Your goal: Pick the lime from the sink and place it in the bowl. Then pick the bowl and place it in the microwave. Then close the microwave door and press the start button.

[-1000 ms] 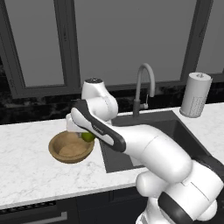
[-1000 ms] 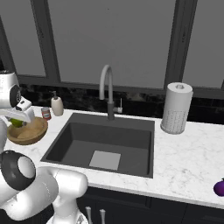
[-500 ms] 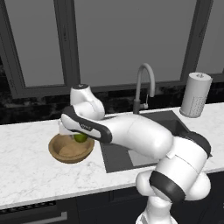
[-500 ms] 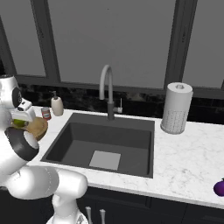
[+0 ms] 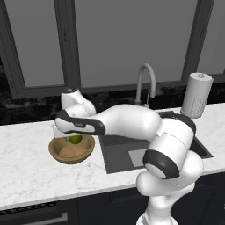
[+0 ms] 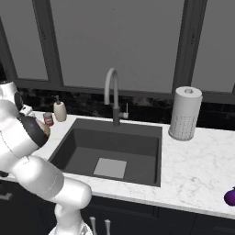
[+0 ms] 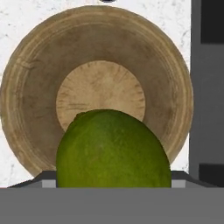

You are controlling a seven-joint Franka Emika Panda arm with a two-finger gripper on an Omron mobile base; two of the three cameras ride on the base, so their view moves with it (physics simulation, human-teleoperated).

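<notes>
The claw (image 5: pixel 74 134) has its fingertips showing on either side of the yellow-green lime (image 7: pixel 113 151), on which it is clamped, holding the smooth, oval fruit just above the light centre of the round wooden bowl (image 7: pixel 39 87) on the white marble desk (image 5: pixel 26 176) left of the sink (image 6: pixel 110 151).

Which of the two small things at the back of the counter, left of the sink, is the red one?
The little can, the shorter one nearer the robot arm. The other, beside it toward the sink, is a pale soap bottle with a pump top.

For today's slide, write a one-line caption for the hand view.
The lime, carried by the gripper, hangs above the centre of the wooden bowl on the marble counter.
</notes>
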